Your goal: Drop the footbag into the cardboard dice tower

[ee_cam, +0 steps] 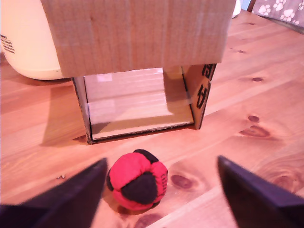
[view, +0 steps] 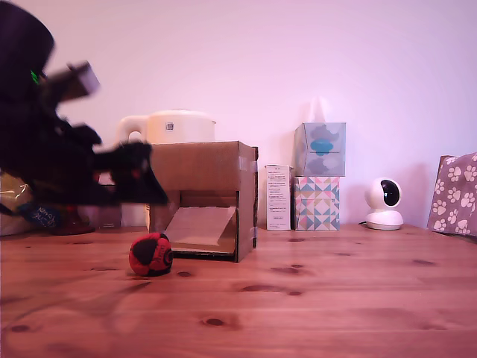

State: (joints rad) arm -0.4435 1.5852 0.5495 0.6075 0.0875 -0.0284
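Wrist view alone shows the pincer (ee_cam: 161, 190) spread wide around the footbag (ee_cam: 137, 179); cardboard dice tower (view: 205, 198) just beyond.

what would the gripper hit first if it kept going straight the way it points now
Probably the footbag: in the wrist view it lies on the table between the open fingers, closer to one of them, with the dice tower opening behind it. Depth is unclear, so the gripper might meet the table instead.
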